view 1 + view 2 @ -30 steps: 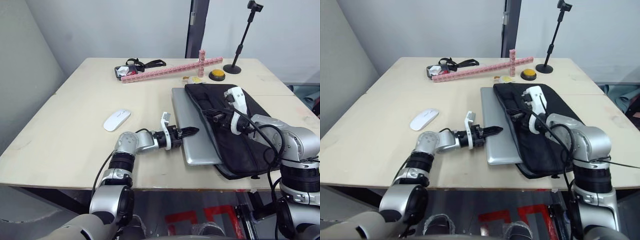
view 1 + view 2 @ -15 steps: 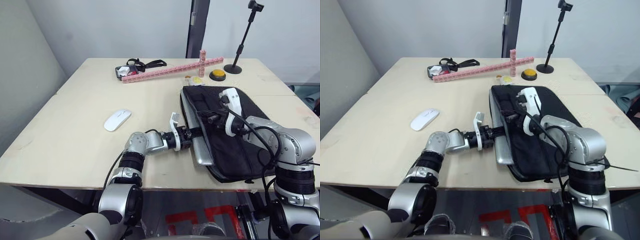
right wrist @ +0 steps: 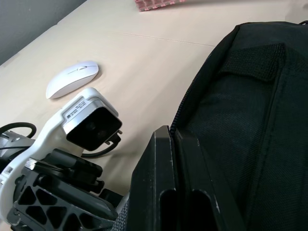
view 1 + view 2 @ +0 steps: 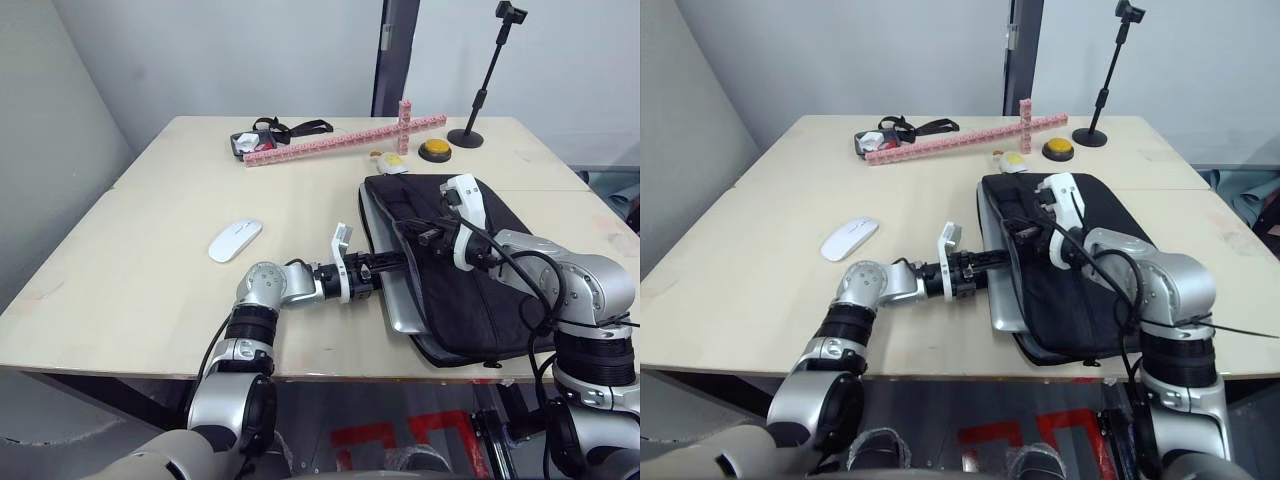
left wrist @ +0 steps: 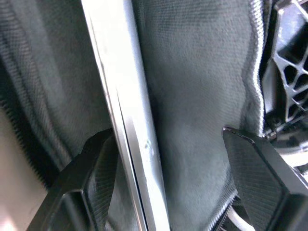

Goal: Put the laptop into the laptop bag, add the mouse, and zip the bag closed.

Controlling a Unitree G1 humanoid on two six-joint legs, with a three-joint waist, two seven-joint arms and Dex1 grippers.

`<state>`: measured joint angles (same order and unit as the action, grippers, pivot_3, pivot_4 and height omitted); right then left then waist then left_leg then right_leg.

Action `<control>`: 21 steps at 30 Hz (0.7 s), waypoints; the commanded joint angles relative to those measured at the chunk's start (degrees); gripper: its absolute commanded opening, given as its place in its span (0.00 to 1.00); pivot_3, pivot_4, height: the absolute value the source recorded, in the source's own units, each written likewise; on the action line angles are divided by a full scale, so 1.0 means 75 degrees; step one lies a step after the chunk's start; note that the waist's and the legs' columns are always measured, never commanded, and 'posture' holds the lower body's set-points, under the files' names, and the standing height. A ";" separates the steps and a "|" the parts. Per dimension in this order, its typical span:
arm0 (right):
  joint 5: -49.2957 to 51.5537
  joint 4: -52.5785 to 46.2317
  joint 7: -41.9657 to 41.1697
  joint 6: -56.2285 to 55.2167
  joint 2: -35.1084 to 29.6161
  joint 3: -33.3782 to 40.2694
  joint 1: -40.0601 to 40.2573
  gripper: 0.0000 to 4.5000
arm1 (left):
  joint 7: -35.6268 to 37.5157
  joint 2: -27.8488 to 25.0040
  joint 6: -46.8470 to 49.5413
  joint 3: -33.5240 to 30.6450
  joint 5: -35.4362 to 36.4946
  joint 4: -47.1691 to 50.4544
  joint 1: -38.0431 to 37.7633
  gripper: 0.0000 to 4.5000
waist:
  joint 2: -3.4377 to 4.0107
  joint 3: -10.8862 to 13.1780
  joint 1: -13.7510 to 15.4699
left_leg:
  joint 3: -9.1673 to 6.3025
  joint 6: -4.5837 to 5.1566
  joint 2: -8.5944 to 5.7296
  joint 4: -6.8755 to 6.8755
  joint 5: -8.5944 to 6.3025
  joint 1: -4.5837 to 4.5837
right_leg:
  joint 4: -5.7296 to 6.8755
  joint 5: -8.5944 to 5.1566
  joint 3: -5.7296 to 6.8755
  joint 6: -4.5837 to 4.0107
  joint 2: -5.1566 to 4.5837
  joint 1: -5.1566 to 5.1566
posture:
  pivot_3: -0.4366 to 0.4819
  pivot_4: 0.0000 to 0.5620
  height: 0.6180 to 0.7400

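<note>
reaching level across the table (image 4: 150,270), left gripper (image 4: 392,264) spread around the laptop (image 4: 400,305) edge; right gripper (image 4: 432,236) seemingly pinching the laptop bag (image 4: 480,300).

Head eyes: high, facing down toward 12 o'clock, sharing the whole table (image 4: 150,260).
Wrist views: close, both on the laptop bag (image 5: 192,96).

A robotics test lab, by its look: a plain pale wooden worktop (image 4: 150,250) stands against bare grey walls, with a small black camera stand (image 4: 487,80) on its far edge, a yellow push-button (image 4: 434,150), and a pink block ruler (image 4: 340,140) laid out as props.
</note>
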<state>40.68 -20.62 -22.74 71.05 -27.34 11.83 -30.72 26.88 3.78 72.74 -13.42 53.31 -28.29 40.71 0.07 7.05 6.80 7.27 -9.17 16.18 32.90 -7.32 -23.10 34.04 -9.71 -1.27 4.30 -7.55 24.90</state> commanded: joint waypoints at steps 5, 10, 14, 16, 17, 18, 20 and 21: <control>-0.0013 0.0095 -0.0144 -0.0312 -0.0187 0.0036 -0.0228 0.00 | -0.0095 0.0111 0.0086 -0.0398 0.0372 0.0746 -0.0117 0.77 | 0.0000 0.0000 -0.0005 | 0.0000 0.0000 0.0000 0.0000 0.0000 0.0000 | 0.0000 0.0000 0.0000 0.0000 0.0000 0.0000 | 0.48 0.27 1.00; 0.0021 0.0118 -0.0162 -0.0355 -0.0214 -0.0007 -0.0222 0.00 | -0.0259 0.0142 0.0171 -0.0441 0.0295 0.0855 -0.0217 0.44 | 0.0000 0.0000 -0.0006 | 0.0001 0.0000 0.0000 0.0000 0.0000 -0.0001 | -0.0001 0.0000 -0.0001 0.0000 0.0000 0.0000 | 0.48 0.27 1.00; 0.0035 0.0106 -0.0171 -0.0347 -0.0253 -0.0019 -0.0221 0.00 | -0.0345 0.0163 0.0275 -0.0502 0.0381 0.0906 -0.0266 0.12 | 0.0002 -0.0001 -0.0012 | 0.0001 0.0000 0.0000 0.0000 0.0000 -0.0001 | -0.0003 0.0000 0.0000 0.0001 0.0000 0.0000 | 0.48 0.27 1.00; 0.0051 0.0098 -0.0164 -0.0344 -0.0240 -0.0016 -0.0234 0.00 | -0.0443 0.0205 0.0334 -0.0586 0.0454 0.0908 -0.0287 0.05 | 0.0004 0.0001 -0.0025 | 0.0002 0.0000 0.0000 -0.0001 0.0000 -0.0002 | -0.0003 0.0000 -0.0001 0.0002 0.0000 0.0003 | 0.48 0.27 1.00; 0.0079 0.0091 -0.0158 -0.0332 -0.0210 -0.0014 -0.0260 0.00 | -0.0491 0.0249 0.0376 -0.0634 0.0482 0.0880 -0.0278 0.05 | 0.0004 0.0000 -0.0027 | 0.0002 0.0000 0.0000 -0.0001 0.0000 -0.0003 | -0.0003 0.0000 -0.0001 0.0002 0.0000 0.0004 | 0.48 0.27 1.00; 0.0111 0.0078 -0.0149 -0.0315 -0.0174 -0.0012 -0.0284 0.00 | -0.0532 0.0302 0.0407 -0.0675 0.0502 0.0848 -0.0261 0.05 | 0.0004 0.0000 -0.0033 | 0.0002 0.0000 0.0000 -0.0001 0.0000 -0.0002 | -0.0003 0.0000 -0.0001 0.0002 0.0000 0.0003 | 0.48 0.27 1.00; 0.0196 0.0000 -0.0088 -0.0250 -0.0051 -0.0022 -0.0308 0.00 | -0.0564 0.0431 0.0462 -0.0640 0.0464 0.0803 -0.0211 0.05 | 0.0004 0.0000 -0.0035 | 0.0003 0.0000 0.0000 -0.0002 0.0000 -0.0003 | -0.0005 0.0000 -0.0001 0.0002 0.0000 0.0003 | 0.48 0.27 1.00; 0.0243 -0.0056 -0.0043 -0.0203 0.0022 -0.0024 -0.0298 0.00 | -0.0618 0.0501 0.0468 -0.0644 0.0438 0.0759 -0.0180 0.05 | 0.0004 0.0000 -0.0034 | 0.0003 0.0000 0.0000 -0.0002 0.0000 -0.0003 | -0.0006 0.0000 -0.0001 0.0002 0.0000 0.0004 | 0.48 0.27 1.00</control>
<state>40.86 -18.51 -23.35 69.90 -27.95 10.89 -31.07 20.48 5.30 75.80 -17.78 53.33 -24.58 37.65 0.10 7.05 6.55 7.29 -9.17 16.18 32.89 -7.32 -23.12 33.99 -9.71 -1.27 4.32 -7.55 24.92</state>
